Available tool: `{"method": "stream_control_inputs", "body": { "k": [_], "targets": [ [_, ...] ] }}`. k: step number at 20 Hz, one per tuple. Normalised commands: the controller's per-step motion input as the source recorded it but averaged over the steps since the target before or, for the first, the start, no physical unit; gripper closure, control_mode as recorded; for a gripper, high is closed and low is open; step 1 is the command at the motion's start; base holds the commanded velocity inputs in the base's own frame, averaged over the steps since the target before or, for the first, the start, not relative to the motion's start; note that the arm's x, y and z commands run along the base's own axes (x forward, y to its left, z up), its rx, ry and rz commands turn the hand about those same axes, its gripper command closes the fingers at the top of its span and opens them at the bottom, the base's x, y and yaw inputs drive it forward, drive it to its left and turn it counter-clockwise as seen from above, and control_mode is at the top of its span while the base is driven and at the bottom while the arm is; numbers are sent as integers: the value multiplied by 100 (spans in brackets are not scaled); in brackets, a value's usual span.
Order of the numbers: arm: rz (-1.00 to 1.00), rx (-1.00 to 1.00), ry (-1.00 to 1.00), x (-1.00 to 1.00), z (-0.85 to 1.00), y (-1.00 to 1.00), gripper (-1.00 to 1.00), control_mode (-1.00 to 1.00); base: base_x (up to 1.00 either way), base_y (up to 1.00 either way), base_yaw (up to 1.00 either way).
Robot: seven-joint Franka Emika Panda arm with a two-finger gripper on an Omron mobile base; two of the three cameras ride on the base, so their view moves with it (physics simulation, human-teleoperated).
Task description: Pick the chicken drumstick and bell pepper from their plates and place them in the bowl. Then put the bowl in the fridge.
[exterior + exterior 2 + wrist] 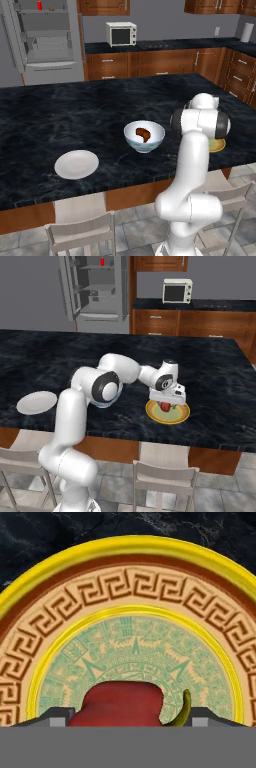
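Here the arm reaches right, claw (167,404) pointing down, fingers astride the bell pepper (120,704) on its yellow plate (181,415).

No legible text, labels, brand names, numbers or signs appear in any view. The yellow plate (130,587) carries only decoration: a brown meander (Greek-key) band and a green central medallion of geometric motifs, neither forming readable characters. The microwave (121,34) front shows no readable markings at this resolution.
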Motion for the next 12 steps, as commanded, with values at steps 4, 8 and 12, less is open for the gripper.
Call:
{"method": "stream_control_inputs", "body": {
  "k": [4,8,12],
  "targets": [
    [0,6,-5,-22,23,21,100,-100,0,0,0],
    [0,5,-15,-30,46,35,100,-100,0,0,0],
    [0,1,-20,-33,56,37,100,-100,0,0,0]
  ]
}}
